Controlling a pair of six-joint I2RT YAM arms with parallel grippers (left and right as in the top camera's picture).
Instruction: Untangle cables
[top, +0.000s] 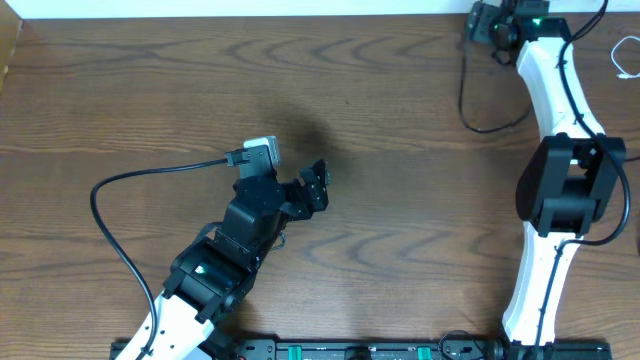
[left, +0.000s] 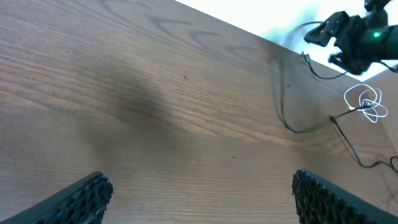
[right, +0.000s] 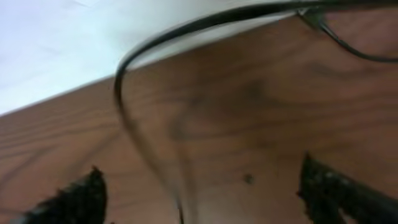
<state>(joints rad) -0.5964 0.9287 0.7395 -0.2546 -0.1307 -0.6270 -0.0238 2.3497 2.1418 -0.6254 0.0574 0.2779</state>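
Right gripper (top: 488, 25) stands wide apart at the far table (top: 150, 80) edge. The black cable (top: 463, 100) hangs loose between its jaws, likely to keep it apart from the white cord (top: 625, 55). Left gripper (top: 305, 190) is spread and empty.

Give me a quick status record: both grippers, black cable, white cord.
left gripper: open, empty, above bare table
right gripper: open, at the far table edge, black cable looping close in front of it
black cable: loose curve on the table, near the right gripper
white cord: small coil at the far right, no gripper on it
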